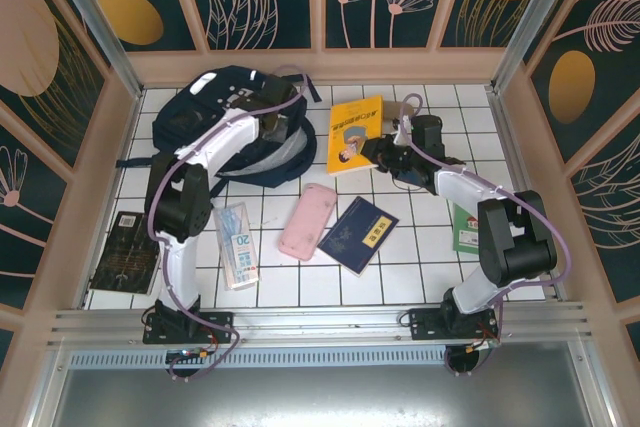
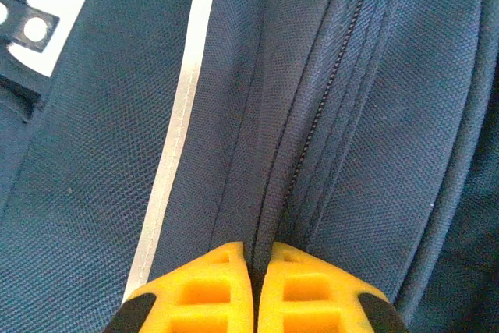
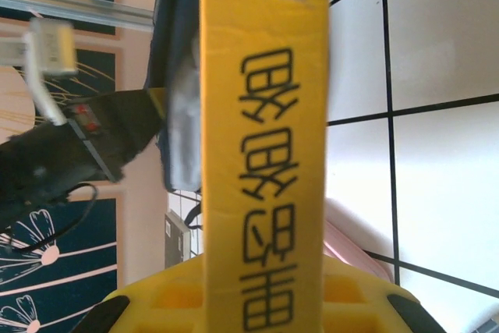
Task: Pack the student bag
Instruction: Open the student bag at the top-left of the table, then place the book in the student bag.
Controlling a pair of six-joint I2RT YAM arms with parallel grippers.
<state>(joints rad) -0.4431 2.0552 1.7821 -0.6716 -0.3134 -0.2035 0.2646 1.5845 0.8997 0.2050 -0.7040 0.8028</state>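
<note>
The student bag [image 1: 235,107], a large navy backpack with a pale reflective stripe [image 2: 175,138], lies at the back left of the tiled table. My left gripper [image 1: 277,125] rests on it. Its yellow jaws [image 2: 256,253] are shut on a ridge of the bag's fabric beside the closed zip [image 2: 327,83]. At the back middle, my right gripper [image 1: 377,152] is shut on the edge of a yellow book [image 1: 355,133]. The book's spine [image 3: 263,76], with black characters on it, stands between the right gripper's jaws [image 3: 263,264].
A pink pencil case [image 1: 306,219], a dark-blue booklet [image 1: 358,235] and a white-and-blue pack marked 20 [image 1: 238,245] lie mid-table. A dark book [image 1: 125,252] sits near the left wall. A green book [image 1: 462,232] lies under the right arm. Walls enclose three sides.
</note>
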